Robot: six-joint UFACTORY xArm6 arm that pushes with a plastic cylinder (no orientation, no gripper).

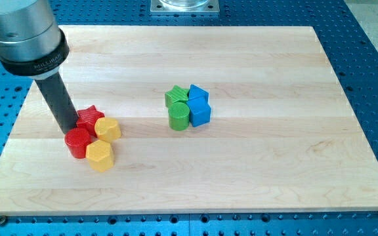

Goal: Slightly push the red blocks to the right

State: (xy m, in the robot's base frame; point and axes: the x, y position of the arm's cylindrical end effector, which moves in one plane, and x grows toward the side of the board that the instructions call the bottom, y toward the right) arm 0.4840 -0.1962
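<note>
Pale wooden board (241,170), lengthwise planks w/ visible grain, smooth matte finish, lies on a blue metal table (373,59) dotted w/ a grid of holes. At the view's top centre, part of a grey metal base plate (184,6) shows.

Arm's end comes in from the view's top left: silver cylindrical housing (20,23) over a black collar (35,60) w/ small white lettering, too small to read for sure. Below it, a straight dark matte rod (59,98) slants down to the board. No fingers on this rig, so nothing to call apart or together; just the rod. The tip (69,128) sits at the left edge of the red pair, touching or just about touching them; exact contact can't be told.

Task's things: red star block (90,118) and red cylinder block (78,142), both at the board's left-centre, star above cylinder in view. Packed tight against them on the right: yellow block (108,129), roughly heart-shaped, and a yellow hexagonal block (100,156) lower down. All 4 look like glossy plastic w/ fine ridged sides.

Second cluster near the board's middle, well apart: green star-ish block (174,96), green cylinder block (180,116), blue block (198,94) w/ angular faces, blue cube-like block (201,114), all touching.
</note>
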